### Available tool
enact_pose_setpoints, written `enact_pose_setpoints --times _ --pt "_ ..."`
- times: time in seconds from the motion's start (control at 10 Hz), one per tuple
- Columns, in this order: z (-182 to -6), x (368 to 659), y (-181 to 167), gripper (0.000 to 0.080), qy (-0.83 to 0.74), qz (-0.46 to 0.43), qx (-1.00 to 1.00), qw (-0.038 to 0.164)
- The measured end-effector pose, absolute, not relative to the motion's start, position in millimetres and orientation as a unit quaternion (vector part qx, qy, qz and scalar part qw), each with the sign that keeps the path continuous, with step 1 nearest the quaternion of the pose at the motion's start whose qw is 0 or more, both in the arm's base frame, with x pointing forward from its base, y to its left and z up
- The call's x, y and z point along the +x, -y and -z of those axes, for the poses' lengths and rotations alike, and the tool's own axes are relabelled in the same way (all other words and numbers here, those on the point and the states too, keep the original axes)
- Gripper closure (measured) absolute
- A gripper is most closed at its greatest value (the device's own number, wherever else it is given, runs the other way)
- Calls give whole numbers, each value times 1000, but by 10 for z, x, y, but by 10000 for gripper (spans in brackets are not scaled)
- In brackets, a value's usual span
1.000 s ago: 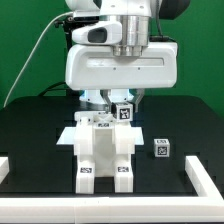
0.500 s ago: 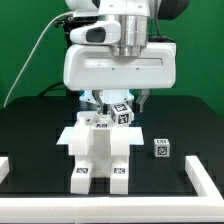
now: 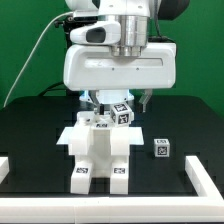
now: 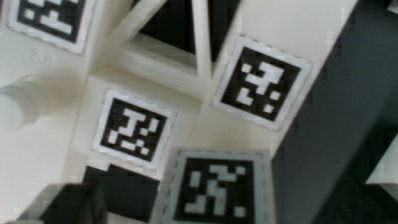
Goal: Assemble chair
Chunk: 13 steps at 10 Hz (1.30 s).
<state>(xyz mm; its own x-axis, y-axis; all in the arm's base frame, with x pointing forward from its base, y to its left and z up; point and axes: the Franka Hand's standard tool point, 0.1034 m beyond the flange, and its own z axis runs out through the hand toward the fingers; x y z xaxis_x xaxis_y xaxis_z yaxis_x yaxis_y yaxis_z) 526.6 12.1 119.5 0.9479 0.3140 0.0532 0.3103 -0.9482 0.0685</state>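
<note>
The partly built white chair [image 3: 100, 152] stands at the table's middle, with tags on its two front posts. My gripper [image 3: 118, 106] hangs right over its back top and is open around a small tagged white post [image 3: 122, 113], resting tilted against the chair. In the wrist view the small post's tag [image 4: 214, 188] sits between the dark jaws of the gripper [image 4: 214, 208]. Close behind it are more tagged white faces [image 4: 263, 82] and an X-braced piece [image 4: 160, 40]. A loose small tagged white block [image 3: 160, 147] lies on the table to the exterior view's right.
The thin white border frame shows at the exterior view's left [image 3: 5, 166] and right [image 3: 204, 176]. The large white robot hand [image 3: 120, 65] is above the chair. A cable [image 3: 30, 60] runs down at the left rear.
The small post has tilted and shifted slightly to the exterior view's left since one second ago. Nothing but my opening jaws has moved in the last half second.
</note>
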Motion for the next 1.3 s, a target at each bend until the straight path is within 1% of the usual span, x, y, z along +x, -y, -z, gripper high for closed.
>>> enact_pose_setpoints --times 0.2,0.3,0.5,0.6,1.1,1.2,1.3 --pt "-1194 5265 -121 150 -158 -31 987 30" --pt "-1192 5233 -128 150 -130 -18 991 21" --pt "-1248 5271 -157 150 -117 -7 993 17" --pt "-1255 5265 -151 150 -108 -2 994 11" --pt "-1247 5260 -151 150 -109 -1 994 12" --pt "-1247 5259 -151 257 -109 -1 994 12" --pt "-1247 5259 -151 393 -109 -1 994 12"
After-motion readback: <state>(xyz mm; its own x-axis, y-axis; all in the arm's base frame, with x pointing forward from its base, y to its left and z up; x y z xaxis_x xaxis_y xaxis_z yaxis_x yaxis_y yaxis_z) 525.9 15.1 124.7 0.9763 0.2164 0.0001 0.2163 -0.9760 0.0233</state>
